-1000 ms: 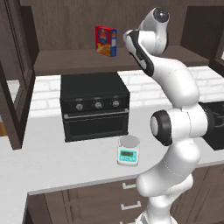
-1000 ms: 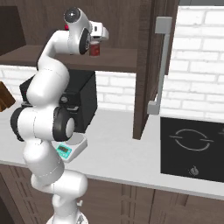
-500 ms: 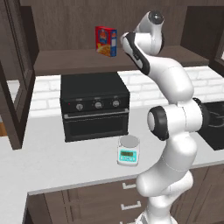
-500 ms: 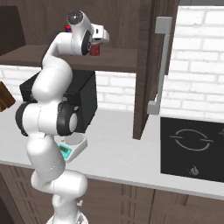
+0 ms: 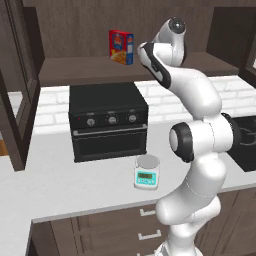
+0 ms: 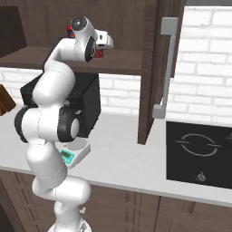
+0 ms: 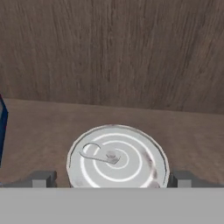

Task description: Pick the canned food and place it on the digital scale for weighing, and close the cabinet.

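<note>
**Gripper at the can on the cabinet shelf; weighing and door closing not yet done**

The task stood at its first step. The canned food (image 7: 117, 157) sat upright on the cabinet (image 5: 125, 70) shelf, its silver pull-tab lid facing the hand camera. The gripper (image 7: 112, 179) had its 2 grey fingertips (image 7: 41, 178) standing apart at 9 and 3 o'clock of the can, flanking it; whether the pads already touched the can's wall I could not tell, since the lower part of that view was cut off. In the right base view the dark-red can (image 6: 98, 52) showed just beside the hand.

Left to do, as far as could be judged: grasp and lift the can, carry it down to the digital scale (image 5: 147, 172), then shut the cabinet.

The scale's round plate was bare, and it sat on the counter (image 5: 60, 185) at 5 o'clock of the toaster oven (image 5: 107, 120). The shelf also held a red-and-blue food box (image 5: 121, 46), at 9 o'clock of the arm. The cabinet door (image 6: 164, 68) hung open.
</note>
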{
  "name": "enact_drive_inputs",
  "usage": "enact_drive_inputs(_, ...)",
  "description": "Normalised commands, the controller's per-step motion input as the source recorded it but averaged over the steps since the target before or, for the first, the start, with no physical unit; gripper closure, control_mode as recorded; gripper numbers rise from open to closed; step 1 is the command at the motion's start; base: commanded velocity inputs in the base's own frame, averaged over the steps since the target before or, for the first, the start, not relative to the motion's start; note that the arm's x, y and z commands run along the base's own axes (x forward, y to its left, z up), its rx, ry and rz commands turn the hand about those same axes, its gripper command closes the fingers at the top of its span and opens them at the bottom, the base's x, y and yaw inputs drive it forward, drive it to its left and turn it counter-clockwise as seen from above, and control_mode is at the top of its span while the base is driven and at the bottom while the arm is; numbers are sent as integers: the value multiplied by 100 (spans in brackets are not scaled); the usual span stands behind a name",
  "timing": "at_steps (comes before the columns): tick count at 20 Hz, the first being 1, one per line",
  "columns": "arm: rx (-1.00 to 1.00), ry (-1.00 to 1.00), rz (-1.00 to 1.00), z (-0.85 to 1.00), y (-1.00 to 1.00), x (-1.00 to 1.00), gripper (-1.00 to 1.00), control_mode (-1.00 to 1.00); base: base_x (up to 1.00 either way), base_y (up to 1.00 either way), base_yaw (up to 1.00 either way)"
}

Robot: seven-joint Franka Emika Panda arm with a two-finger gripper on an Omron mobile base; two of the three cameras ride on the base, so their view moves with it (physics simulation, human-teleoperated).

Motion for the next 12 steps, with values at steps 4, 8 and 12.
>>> enact_drive_inputs(4, 0, 0, 0, -9, 0, 7, 100, -100, 0, 0, 0)
enact_drive_inputs(8, 0, 0, 0, 0, 0, 0, 100, -100, 0, 0, 0)
enact_drive_inputs(12, 3, -8, 0, 0, -5, -42, 100, -100, 0, 0, 0)
